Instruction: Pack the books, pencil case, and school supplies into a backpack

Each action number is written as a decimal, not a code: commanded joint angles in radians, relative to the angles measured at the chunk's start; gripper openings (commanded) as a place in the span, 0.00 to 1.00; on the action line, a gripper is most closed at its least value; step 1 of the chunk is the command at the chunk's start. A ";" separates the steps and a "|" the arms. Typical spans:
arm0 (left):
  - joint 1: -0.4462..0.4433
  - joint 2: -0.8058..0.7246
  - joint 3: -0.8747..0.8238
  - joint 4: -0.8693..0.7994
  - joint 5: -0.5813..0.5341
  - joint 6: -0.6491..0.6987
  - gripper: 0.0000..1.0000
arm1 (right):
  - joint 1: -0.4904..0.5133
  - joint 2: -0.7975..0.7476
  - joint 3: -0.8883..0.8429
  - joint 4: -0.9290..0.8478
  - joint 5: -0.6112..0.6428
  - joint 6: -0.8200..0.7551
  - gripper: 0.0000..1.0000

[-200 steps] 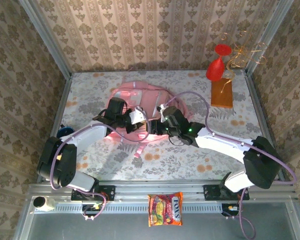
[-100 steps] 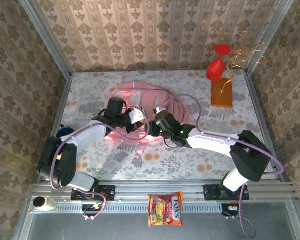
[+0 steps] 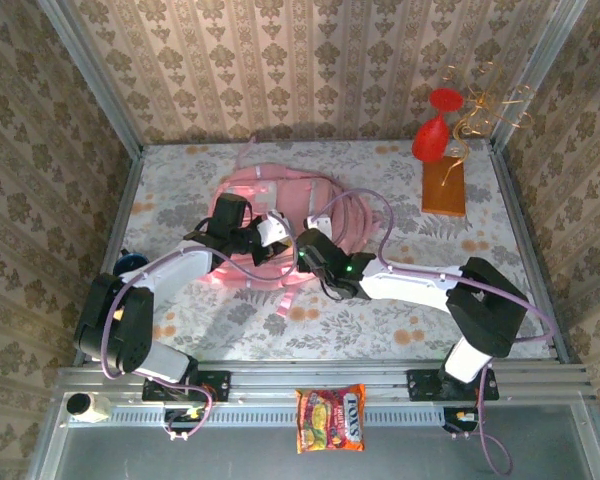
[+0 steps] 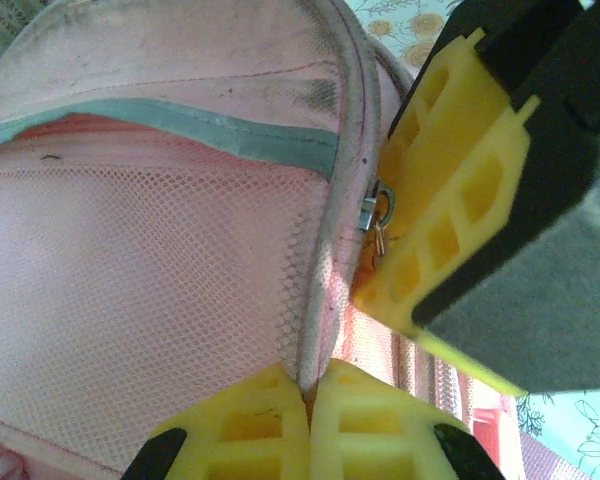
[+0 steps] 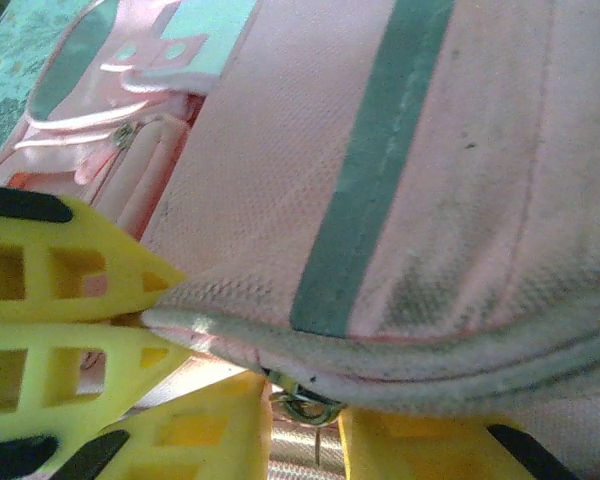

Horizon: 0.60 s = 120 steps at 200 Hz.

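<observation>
The left gripper (image 4: 308, 385) is clamped tight on the piped rim of the backpack (image 4: 160, 290). Just beside it, the right gripper (image 5: 305, 420) has its jaws narrow around the zip pull (image 5: 300, 405); whether they grip it I cannot tell. The backpack lies mid-tabletop (image 3: 380, 335), nearer the far edge
</observation>
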 commanded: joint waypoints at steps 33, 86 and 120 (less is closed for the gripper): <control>0.005 -0.033 0.027 -0.048 0.120 0.015 0.00 | -0.048 -0.038 -0.022 -0.076 0.181 -0.068 0.09; 0.034 -0.031 0.028 -0.063 0.106 0.035 0.00 | -0.130 -0.110 -0.111 0.021 -0.066 -0.137 0.02; 0.034 -0.025 0.030 -0.089 0.079 0.067 0.00 | -0.182 -0.161 -0.144 -0.002 -0.155 -0.147 0.00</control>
